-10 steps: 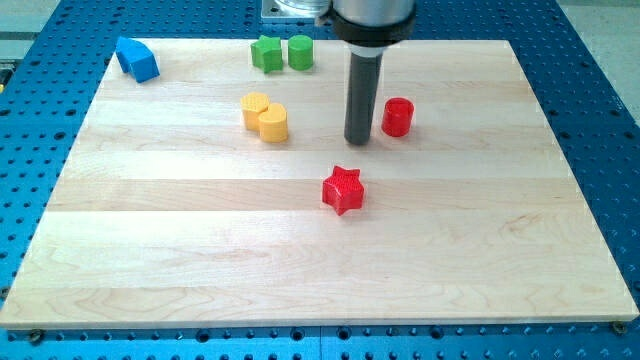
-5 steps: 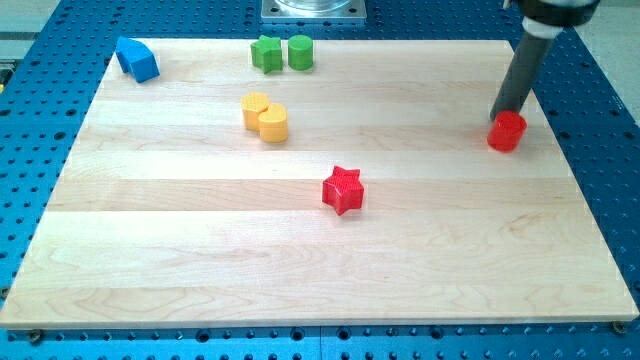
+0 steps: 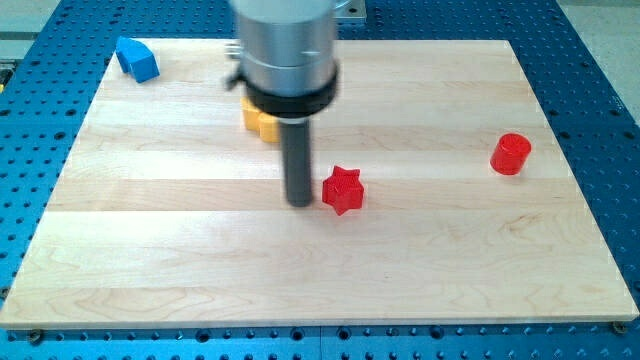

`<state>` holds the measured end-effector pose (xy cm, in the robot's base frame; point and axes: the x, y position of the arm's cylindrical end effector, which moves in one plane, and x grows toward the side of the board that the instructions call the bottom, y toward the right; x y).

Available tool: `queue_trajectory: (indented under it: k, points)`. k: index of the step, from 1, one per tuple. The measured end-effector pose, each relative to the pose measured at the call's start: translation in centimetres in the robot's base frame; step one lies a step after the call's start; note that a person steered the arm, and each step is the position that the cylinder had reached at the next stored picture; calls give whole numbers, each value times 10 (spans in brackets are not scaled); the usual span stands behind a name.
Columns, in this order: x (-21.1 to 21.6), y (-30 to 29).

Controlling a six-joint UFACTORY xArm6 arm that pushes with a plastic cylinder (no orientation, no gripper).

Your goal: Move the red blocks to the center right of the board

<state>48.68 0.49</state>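
Observation:
A red star block point(image 3: 343, 190) lies near the middle of the wooden board point(image 3: 180, 270). My tip point(image 3: 299, 202) stands just to its left, very close to it; contact cannot be told. A red cylinder point(image 3: 511, 154) stands near the board's right edge, a little above mid-height.
A blue block point(image 3: 137, 59) lies at the top left corner. Yellow blocks point(image 3: 258, 122) show partly behind the arm, left of the rod. The arm's body hides the top middle of the board.
The tip left the red cylinder at the right and swung across to the left side of the red star. The cylinder sits slightly lower and further right than before.

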Motion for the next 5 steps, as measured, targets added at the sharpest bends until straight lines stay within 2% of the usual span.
queue_trajectory:
  k: [1,2,3,4,5]
  points:
    - [-8,51]
    - [24,39]
    - [17,71]
    - [-23,115]
    - [-29,140]
